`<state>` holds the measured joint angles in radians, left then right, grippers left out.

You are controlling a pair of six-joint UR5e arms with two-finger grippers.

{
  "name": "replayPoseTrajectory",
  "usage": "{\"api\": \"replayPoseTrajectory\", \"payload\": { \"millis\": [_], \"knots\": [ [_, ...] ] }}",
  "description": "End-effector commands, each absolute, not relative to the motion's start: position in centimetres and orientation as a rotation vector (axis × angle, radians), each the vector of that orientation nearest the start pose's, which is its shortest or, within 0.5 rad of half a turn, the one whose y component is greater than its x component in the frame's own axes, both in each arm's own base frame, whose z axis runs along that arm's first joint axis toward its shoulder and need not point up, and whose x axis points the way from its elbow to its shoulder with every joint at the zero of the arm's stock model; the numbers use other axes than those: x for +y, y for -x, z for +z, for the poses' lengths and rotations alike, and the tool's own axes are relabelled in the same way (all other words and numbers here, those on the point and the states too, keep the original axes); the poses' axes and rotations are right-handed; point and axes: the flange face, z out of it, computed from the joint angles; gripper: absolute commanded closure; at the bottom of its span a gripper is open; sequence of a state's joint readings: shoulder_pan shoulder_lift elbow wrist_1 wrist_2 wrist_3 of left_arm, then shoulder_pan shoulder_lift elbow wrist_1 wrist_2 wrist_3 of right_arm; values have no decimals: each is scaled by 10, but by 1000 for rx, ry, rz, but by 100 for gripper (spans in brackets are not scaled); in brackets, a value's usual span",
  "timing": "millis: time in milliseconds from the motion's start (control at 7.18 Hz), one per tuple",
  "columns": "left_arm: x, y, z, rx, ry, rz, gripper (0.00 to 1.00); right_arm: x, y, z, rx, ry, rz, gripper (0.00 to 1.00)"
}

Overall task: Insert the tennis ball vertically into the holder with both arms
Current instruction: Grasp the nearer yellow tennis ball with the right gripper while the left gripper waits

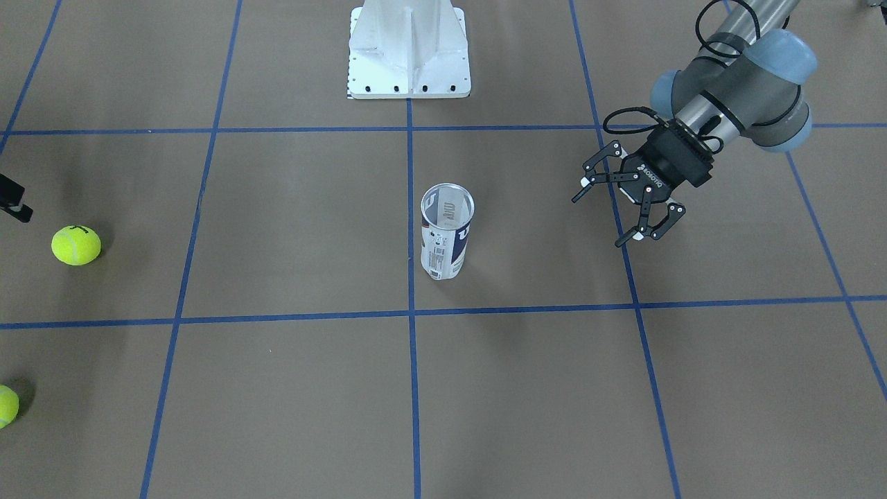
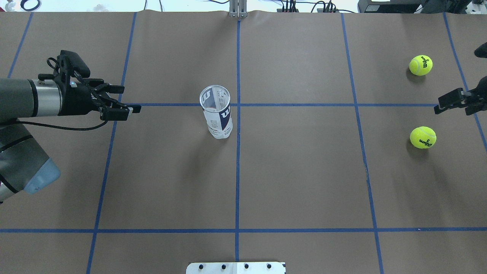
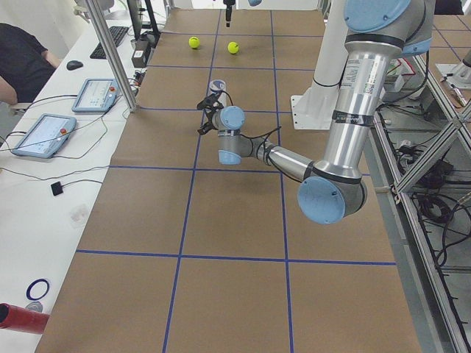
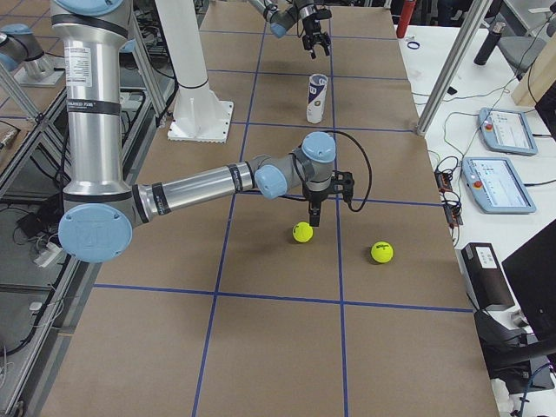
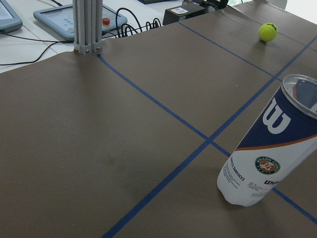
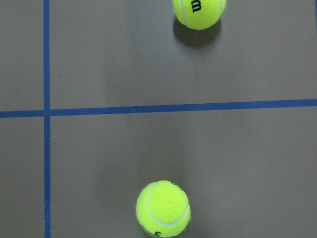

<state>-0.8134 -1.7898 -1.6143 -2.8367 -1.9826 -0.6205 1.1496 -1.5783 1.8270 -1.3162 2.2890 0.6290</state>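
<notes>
The holder (image 1: 447, 232) is a clear can with a white and navy "W" label. It stands upright with its mouth open, near the table's middle; it also shows in the overhead view (image 2: 217, 112) and the left wrist view (image 5: 270, 153). My left gripper (image 1: 601, 218) is open and empty, level with the holder and well off to its side, also in the overhead view (image 2: 131, 99). Two yellow tennis balls (image 2: 423, 137) (image 2: 420, 65) lie at the far right. My right gripper (image 4: 312, 217) points down above and between them. It is open.
The white pedestal base (image 1: 409, 55) stands at the robot's side of the table. An aluminium post (image 5: 88, 25) stands at the far edge. Blue tape lines grid the brown tabletop. Tablets (image 3: 44, 134) and cables lie on the operators' bench beyond.
</notes>
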Motion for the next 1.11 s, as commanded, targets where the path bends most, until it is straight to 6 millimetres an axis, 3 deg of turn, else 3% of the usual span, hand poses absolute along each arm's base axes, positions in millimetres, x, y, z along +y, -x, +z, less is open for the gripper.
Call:
{"api": "replayPoseTrajectory", "payload": {
  "millis": [0,278,557,974],
  "knots": [
    [-481,-328,388,1201,-947,429,1,-483,178,517,-833,-85,-39,1],
    [-482,-328,391,1198,-944,429,1,-483,202,539,-764,-84,-79,1],
    [-483,-329,392,1197,-946,429,1,-486,206,563,-728,-77,-127,1],
    [-485,-331,391,1197,-948,431,1,-482,216,567,-725,-62,-141,1]
  ]
}}
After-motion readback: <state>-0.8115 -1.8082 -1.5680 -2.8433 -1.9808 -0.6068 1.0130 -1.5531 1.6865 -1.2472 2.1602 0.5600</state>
